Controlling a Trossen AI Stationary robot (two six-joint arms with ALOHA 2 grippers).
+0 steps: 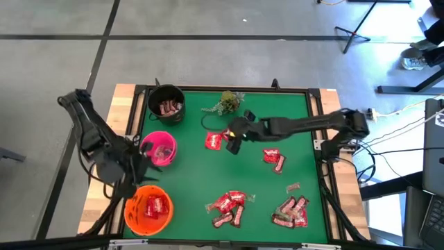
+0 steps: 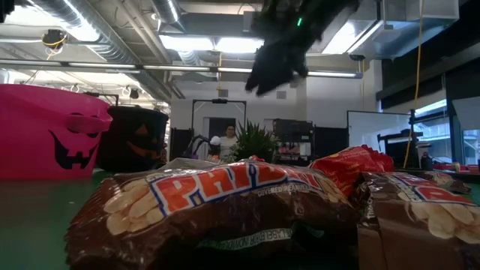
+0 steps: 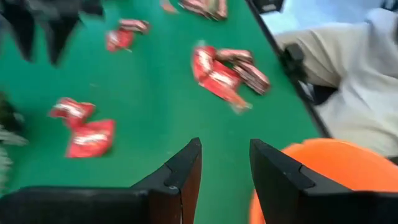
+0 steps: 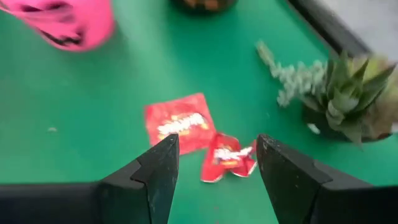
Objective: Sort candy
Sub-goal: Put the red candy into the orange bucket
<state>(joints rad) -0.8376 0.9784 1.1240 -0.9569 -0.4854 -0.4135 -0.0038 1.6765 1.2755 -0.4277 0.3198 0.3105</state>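
Observation:
Candy lies on the green mat (image 1: 201, 173): two red packets (image 4: 177, 122) (image 4: 227, 158) near the middle, and loose heaps (image 1: 229, 205) (image 1: 291, 212) toward the near edge. My right gripper (image 4: 217, 144) hovers open above the two red packets, also seen from above (image 1: 234, 139) and in the low view (image 2: 281, 45). My left gripper (image 3: 225, 165) is open and empty, beside the orange bowl (image 1: 149, 208), which holds red candy. The black bowl (image 1: 166, 104) holds brown candy. The pink bowl (image 1: 159, 149) stands between these two bowls.
A small green plant (image 1: 227, 103) stands at the far edge, close to my right gripper. More candy (image 1: 274, 158) lies right of centre. A raised black frame (image 1: 316, 125) borders the mat. A person's pale sleeve (image 3: 354, 81) shows beyond the table's near edge.

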